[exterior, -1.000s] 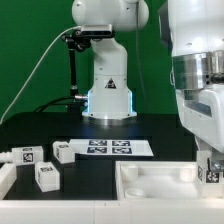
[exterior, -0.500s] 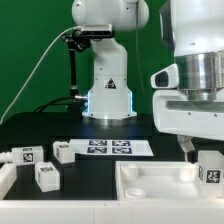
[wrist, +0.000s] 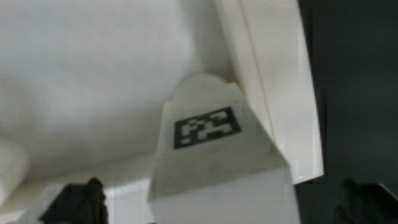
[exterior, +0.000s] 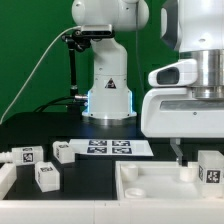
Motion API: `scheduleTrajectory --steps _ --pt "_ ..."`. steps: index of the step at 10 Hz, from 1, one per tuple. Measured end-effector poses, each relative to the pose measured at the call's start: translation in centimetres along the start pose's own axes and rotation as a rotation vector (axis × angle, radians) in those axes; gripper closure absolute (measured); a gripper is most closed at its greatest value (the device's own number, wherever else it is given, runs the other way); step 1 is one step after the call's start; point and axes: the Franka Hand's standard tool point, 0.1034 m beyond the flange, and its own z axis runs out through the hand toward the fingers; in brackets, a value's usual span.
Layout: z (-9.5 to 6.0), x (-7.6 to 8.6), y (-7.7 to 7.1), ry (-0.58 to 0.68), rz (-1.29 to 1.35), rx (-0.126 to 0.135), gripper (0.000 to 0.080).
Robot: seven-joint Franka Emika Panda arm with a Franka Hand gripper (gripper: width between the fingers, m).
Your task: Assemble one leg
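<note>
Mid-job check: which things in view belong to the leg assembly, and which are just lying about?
Part of the job:
- gripper, lowered over the white tabletop piece
- tagged leg at the exterior view's right

Lying about for now:
- three loose tagged legs at the exterior view's left
- the marker board, fixed to the table
</note>
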Motion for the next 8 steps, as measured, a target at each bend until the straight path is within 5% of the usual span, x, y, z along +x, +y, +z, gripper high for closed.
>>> scheduleTrajectory --steps 1,4,8 --pt "0.06 -0.02 0.08 0.002 0.042 0.0 0.0151" --pt "0.07 0.0 0.22 0.001 0.145 -0.001 0.0514" --pt "0.08 0.07 0.67 0.003 0.564 -0.006 0.0514"
